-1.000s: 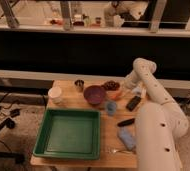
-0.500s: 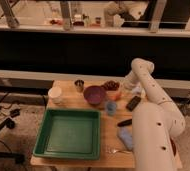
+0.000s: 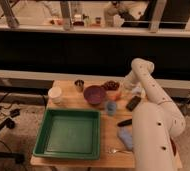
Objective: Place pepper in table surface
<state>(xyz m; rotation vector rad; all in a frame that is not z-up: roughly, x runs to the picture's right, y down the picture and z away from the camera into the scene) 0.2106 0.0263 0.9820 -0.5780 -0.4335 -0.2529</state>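
My gripper (image 3: 121, 90) hangs down from the white arm (image 3: 148, 90) over the back right part of the light tan table surface (image 3: 110, 127), just right of the dark red lumpy cluster (image 3: 110, 85). A small orange-red shape, the pepper (image 3: 116, 95), shows right at the gripper's tip, between the purple bowl (image 3: 94, 94) and the black flat object (image 3: 133, 103). I cannot tell whether the pepper is held or lying on the table.
A green tray (image 3: 68, 132) fills the front left. A white cup (image 3: 55, 94), a small metal cup (image 3: 79, 85), a blue cup (image 3: 111, 107), a dark stick-like object (image 3: 124, 122), a blue cloth (image 3: 125, 138) and a utensil (image 3: 115, 150) lie on the table.
The arm's upper joint has shifted slightly left. The gripper stays low at the back of the table by the dark red cluster. The objects have not moved.
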